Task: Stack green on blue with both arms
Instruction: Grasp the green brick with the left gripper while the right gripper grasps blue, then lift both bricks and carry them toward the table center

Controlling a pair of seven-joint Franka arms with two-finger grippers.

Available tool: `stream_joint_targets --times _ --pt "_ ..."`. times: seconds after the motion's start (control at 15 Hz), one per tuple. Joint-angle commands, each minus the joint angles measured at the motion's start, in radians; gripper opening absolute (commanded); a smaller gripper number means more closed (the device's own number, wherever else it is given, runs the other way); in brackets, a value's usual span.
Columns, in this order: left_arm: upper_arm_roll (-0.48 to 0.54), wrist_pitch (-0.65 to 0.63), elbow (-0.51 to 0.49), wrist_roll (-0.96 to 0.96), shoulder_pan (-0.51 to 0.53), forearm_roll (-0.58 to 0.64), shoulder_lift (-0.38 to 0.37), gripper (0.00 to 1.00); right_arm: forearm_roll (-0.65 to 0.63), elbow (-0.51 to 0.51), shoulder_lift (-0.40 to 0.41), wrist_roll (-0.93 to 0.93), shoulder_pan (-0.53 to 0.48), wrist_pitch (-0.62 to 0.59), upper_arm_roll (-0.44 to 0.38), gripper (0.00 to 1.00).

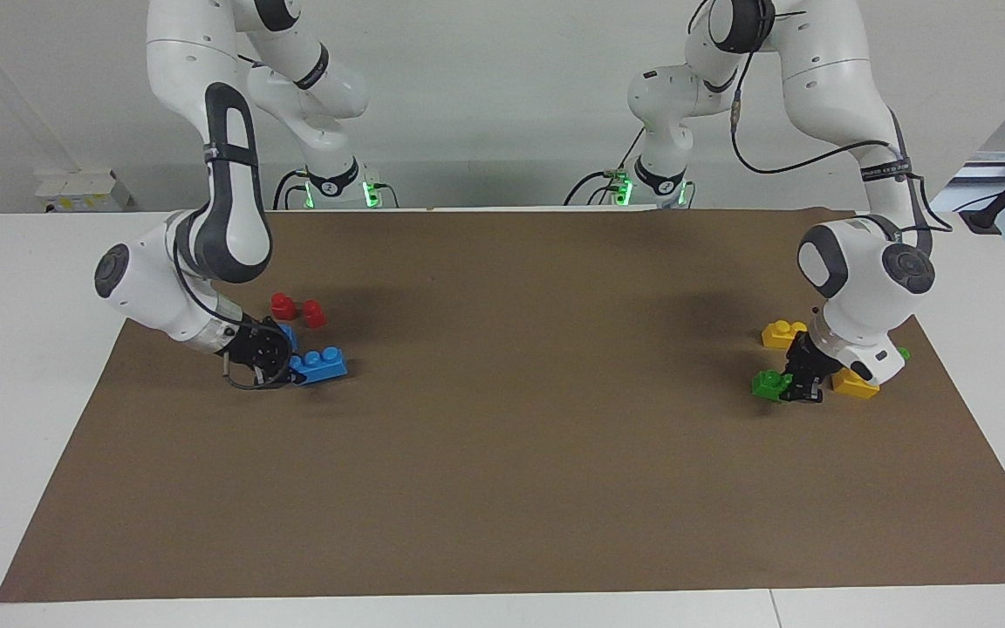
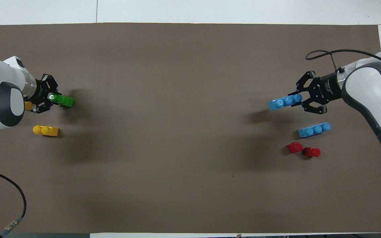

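My right gripper (image 1: 291, 372) is shut on one end of a light-blue three-stud brick (image 1: 321, 362), low over the mat at the right arm's end; the overhead view shows the gripper (image 2: 299, 98) and the brick (image 2: 283, 102). A second blue brick (image 2: 314, 129) lies on the mat nearer to the robots. My left gripper (image 1: 790, 384) is shut on a green two-stud brick (image 1: 767, 385), low over the mat at the left arm's end; the overhead view shows the gripper (image 2: 53, 98) and the brick (image 2: 64, 100). A sliver of the second green brick (image 1: 904, 353) shows beside the left wrist.
Two red bricks (image 2: 294, 147) (image 2: 312, 152) lie near the second blue brick, nearer to the robots. One yellow brick (image 2: 46, 130) lies nearer to the robots than the green brick; another yellow brick (image 1: 854, 385) sits partly under the left wrist. A brown mat (image 1: 502, 453) covers the table.
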Motion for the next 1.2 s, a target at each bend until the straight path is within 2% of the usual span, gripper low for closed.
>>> stream_joint_targets --times 0.0,0.33,0.47,0.67,0.8,1.0,1.13 --pt "0.005 -0.040 -0.003 -0.008 -0.026 0.009 -0.046 0.00 0.024 0.030 -0.032 0.129 0.082 -0.017 0.000 0.00" --pt "0.004 -0.155 -0.003 -0.115 -0.079 0.009 -0.147 0.00 0.026 0.064 -0.055 0.425 0.264 0.028 0.000 0.00" --pt "0.004 -0.207 -0.003 -0.174 -0.114 0.009 -0.176 0.00 0.018 0.038 -0.063 0.439 0.330 0.077 -0.001 0.00" --pt "0.004 -0.268 -0.006 -0.292 -0.154 0.009 -0.224 0.00 0.018 -0.031 -0.087 0.586 0.415 0.172 0.000 0.00" --pt "0.004 -0.294 -0.009 -0.399 -0.180 0.009 -0.250 0.00 0.018 -0.088 -0.100 0.660 0.473 0.285 0.000 0.00" --pt "0.004 -0.321 -0.010 -0.545 -0.245 0.009 -0.277 0.00 0.021 -0.215 -0.129 0.663 0.527 0.423 0.000 0.00" --pt "0.004 -0.334 -0.015 -0.617 -0.289 0.011 -0.296 0.00 0.027 -0.267 -0.133 0.667 0.567 0.470 0.000 0.00"
